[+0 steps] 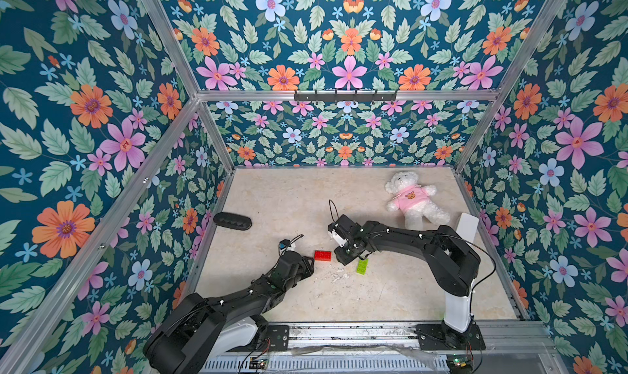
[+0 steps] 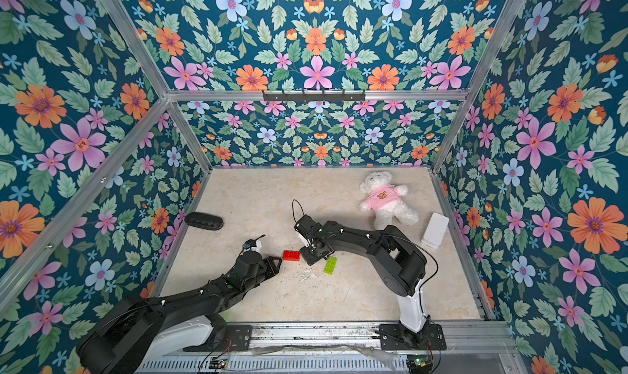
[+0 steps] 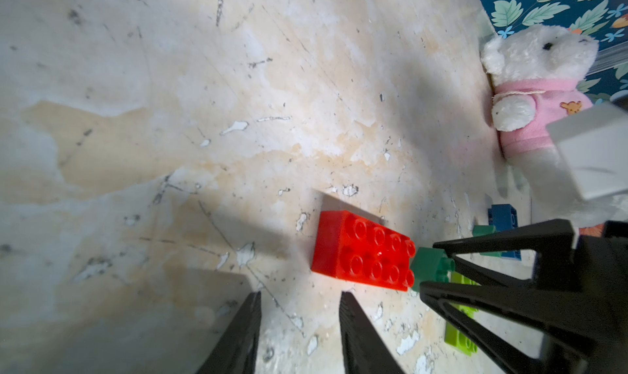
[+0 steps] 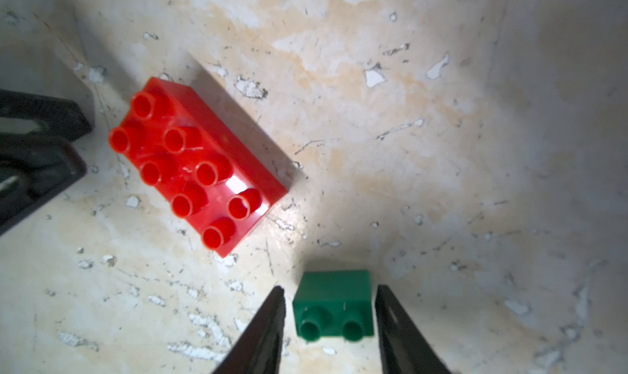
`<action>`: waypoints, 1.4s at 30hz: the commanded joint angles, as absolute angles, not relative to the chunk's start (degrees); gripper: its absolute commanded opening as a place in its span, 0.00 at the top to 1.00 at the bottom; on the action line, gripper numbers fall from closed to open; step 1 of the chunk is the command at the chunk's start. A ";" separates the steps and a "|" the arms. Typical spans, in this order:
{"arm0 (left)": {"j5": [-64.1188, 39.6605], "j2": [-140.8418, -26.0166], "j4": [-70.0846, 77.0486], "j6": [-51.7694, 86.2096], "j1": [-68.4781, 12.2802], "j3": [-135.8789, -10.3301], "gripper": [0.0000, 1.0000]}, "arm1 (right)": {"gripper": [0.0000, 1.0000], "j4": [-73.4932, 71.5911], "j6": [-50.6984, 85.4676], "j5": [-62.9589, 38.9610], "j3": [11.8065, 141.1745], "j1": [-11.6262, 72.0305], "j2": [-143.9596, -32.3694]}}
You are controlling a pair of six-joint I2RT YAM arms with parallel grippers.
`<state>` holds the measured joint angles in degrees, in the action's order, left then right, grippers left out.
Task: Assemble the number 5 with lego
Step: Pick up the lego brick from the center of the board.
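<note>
Room: flowered walls on three sides, with a scuffed pale desk [image 1: 278, 199] below. A white teddy [image 1: 413, 199] lies at its upper right and is no part of my job.
Done: nothing, as far as I can see; no two bricks show as joined.
Red brick [image 1: 322, 255]: studs up and alone, in the lower middle of both top views.
Lime brick [image 1: 362, 265]: just right of the red one, partly under my right arm.
Right claw [image 4: 329, 287]: narrow, with a finger on each side of the small dark-green brick [image 4: 334, 306]. A sliver of desk shows on both sides, so I judge it bracketed but not gripped.
Left claw [image 3: 300, 294]: partly spread and empty, just short of the red brick.
Left to do: the whole stepped stack, so I judge the job barely begun.
Both wrist views only: the dark-green brick, which my wrist hides in both top views.
Left wrist view only: a blue brick [image 3: 503, 217] at the right edge, behind my right claw. I cannot tell what it touches.
</note>
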<state>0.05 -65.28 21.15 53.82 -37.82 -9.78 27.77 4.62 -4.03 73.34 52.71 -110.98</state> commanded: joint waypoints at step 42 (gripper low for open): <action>2.53 -83.54 17.62 42.63 -37.27 -24.54 0.75 | 0.66 20.98 -0.60 -4.87 69.98 52.82 -102.52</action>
<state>0.93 -82.46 20.45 45.93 -38.00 -23.38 22.02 0.14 -3.62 69.25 52.77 -101.80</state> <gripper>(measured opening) 0.251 0.353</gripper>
